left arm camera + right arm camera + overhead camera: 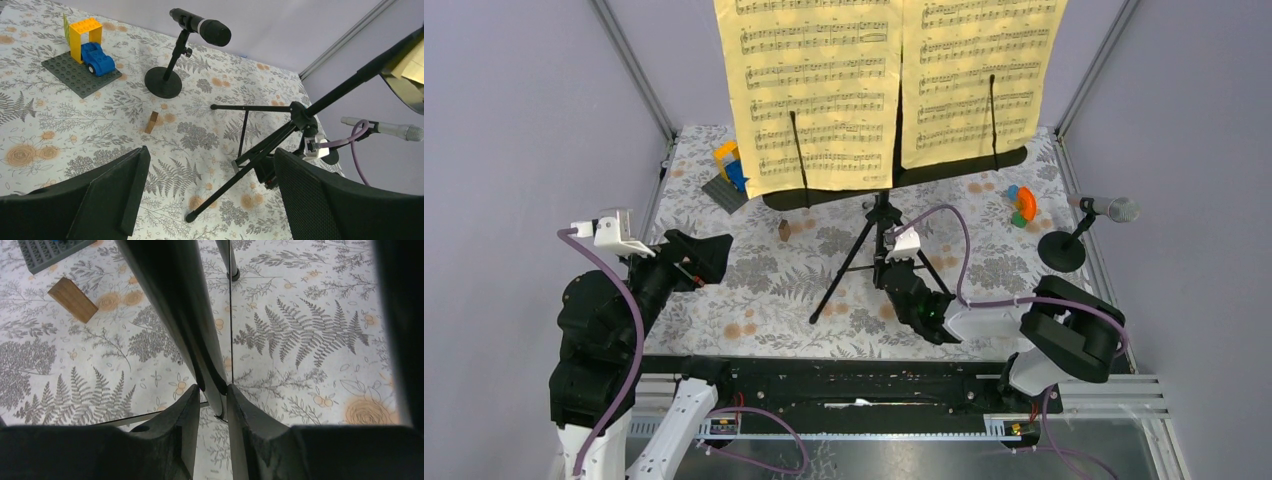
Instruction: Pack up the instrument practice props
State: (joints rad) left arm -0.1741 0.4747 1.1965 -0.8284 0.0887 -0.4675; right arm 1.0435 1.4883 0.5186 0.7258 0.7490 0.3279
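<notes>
Top external shows the rack [882,214] standing at the far middle of the table [724,320], with two yellow pages [824,90] spread across it. The right gripper [890,268] reaches in under the pages, among the tripod legs.

In the right wrist view its fingers [185,425] are clamped on the rack's centre post, pressing it from both sides. The dark tube runs up and away from the fingertips. A wooden block [74,299] lies ahead of them and to the left.

The left gripper [716,258] hangs over the table to the left of the rack. Its jaws are spread wide and nothing is between them.

In the left wrist view:
- The black mic [202,26] is straight ahead of that gripper, tilted in the clip of its post [162,82]. The post stands upright on a round base.
- The block build [82,50] is ahead and to the left, apart from the post.
- The wooden block lies nearer the gripper than the post.
- The tripod spreads ahead and to the right, one foot reaching closer to the left finger than the right.
- The silver mic [400,131] pokes in beyond the tripod, further right.

From above, the silver mic sits on a second post [1062,250] at the table's edge, ahead and to the right of the right gripper. A small toy [1022,205] lies just left of that post.
</notes>
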